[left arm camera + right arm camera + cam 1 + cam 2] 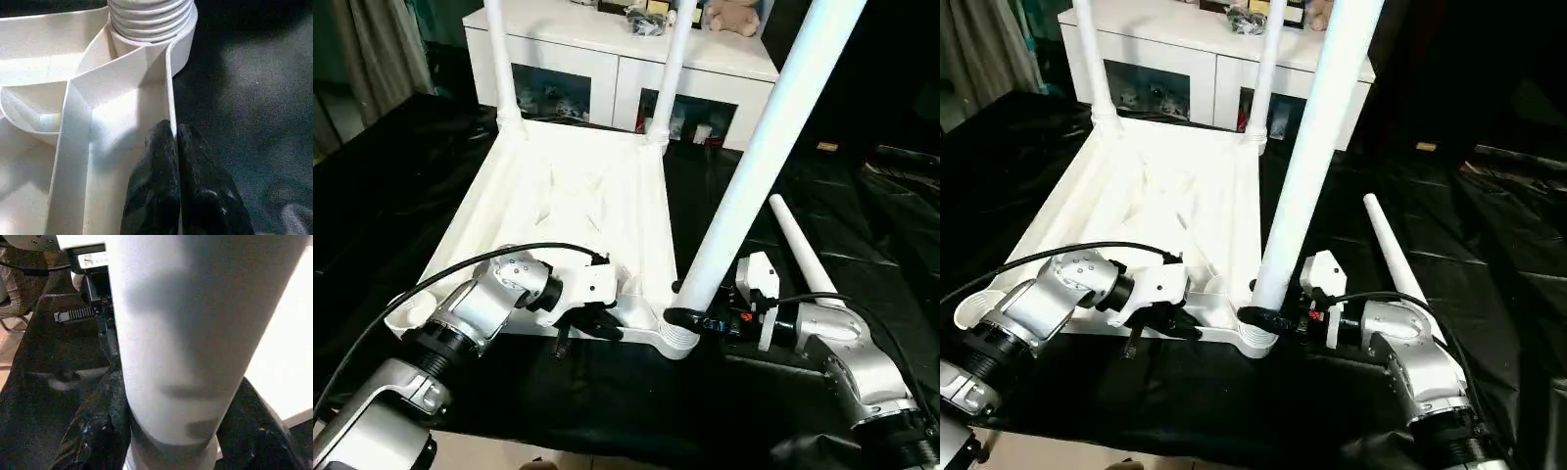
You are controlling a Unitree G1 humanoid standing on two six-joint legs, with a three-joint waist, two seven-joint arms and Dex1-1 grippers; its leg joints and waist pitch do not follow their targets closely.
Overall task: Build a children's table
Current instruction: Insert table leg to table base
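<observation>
The tabletop (pixel 578 211) is lying upside down on a black sheet (pixel 822 225), ribbed underside facing up, in front of a white cabinet (pixel 617 69); two legs (pixel 499 59) are already standing in its far corner sockets, and a third leg (pixel 769 147) is rising from the near right socket (pixel 677 338), leaning a little to the right; a fourth leg (pixel 800 250) is lying loose on the sheet just beside the right arm.

The right gripper (pixel 690 318) is gripping the third leg low down, just above the socket, jaws clamped around the tube; the left gripper (pixel 173 161) is pinching the tabletop's near rim (pixel 168 88) beside that socket, jaws closed on the thin wall and steadying the slab.

The plastic looks light and stiff but smooth, so the leg is likely to slip or twist in the jaws if squeezed loosely; holding near the base, as now, is probably giving the best control for turning or pressing it home; the thin rim may flex under a hard pinch.

The tops of all three standing legs are cut off by the picture edge; the joint between leg and socket is partly hidden by the right gripper, so how fully the leg is seated cannot be told; the near left corner socket is in view, empty, just beside the left forearm.
</observation>
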